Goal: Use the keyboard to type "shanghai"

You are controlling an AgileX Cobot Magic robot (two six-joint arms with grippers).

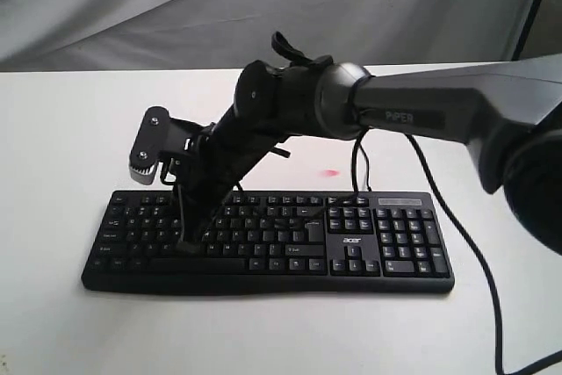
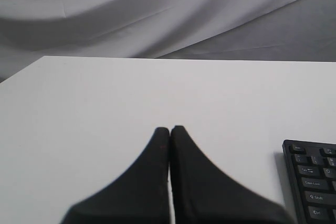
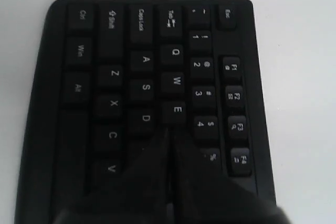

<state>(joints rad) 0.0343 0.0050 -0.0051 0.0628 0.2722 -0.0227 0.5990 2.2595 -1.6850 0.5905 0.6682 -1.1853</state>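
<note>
The white tabletop (image 1: 70, 129) carried everything, with a grey cloth (image 1: 263, 6) hanging behind it. The black keyboard (image 1: 290, 248) lay flat around the middle of the tabletop, its number pad on the right in the exterior view. My right arm (image 1: 439, 120) reached across from the right side, over the keyboard's middle, down to its left half. My right pincer (image 3: 169, 132) was pressed together, its tip pointing at the keys just beside D and E; I could not tell if it touched a key. My left pincer (image 2: 169, 129) was also pressed together, over bare tabletop, apart from the keyboard's Esc end. A thin black cable (image 1: 479, 261) ran beside the keyboard's right end.
</note>
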